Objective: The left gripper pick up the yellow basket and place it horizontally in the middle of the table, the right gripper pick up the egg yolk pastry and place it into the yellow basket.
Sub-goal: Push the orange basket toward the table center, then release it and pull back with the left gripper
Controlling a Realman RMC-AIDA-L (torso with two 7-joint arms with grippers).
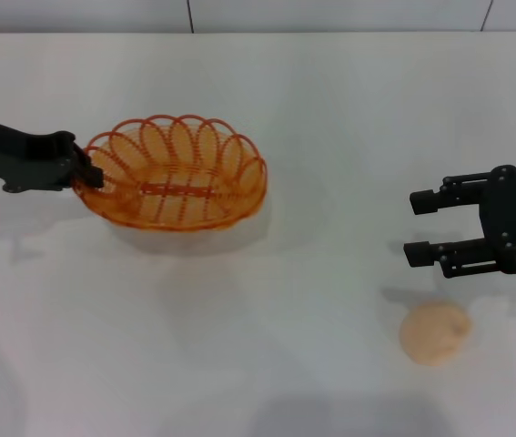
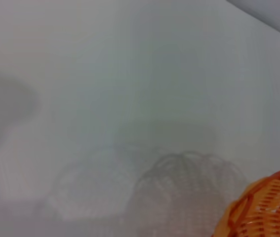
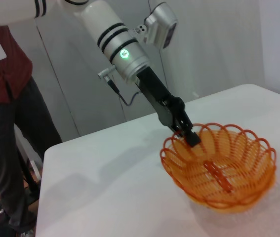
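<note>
My left gripper [image 1: 89, 173] is shut on the left end of the yellow basket's rim [image 1: 239, 196] at the left of the table [image 1: 285, 91]. The basket hangs a little above the tabletop, with its shadow beneath it. In the right wrist view the left gripper [image 3: 191, 138] pinches the basket's rim [image 3: 219, 192]. An edge of the basket [image 2: 263, 207] shows in the left wrist view. My right gripper [image 1: 410, 228] is open and empty at the right, hovering just beyond the egg yolk pastry [image 1: 434, 333]. The pastry lies on the table near the front right.
A person in a red top [image 3: 6, 98] stands beyond the table's far corner in the right wrist view. A wall [image 1: 330, 14] runs behind the table's back edge.
</note>
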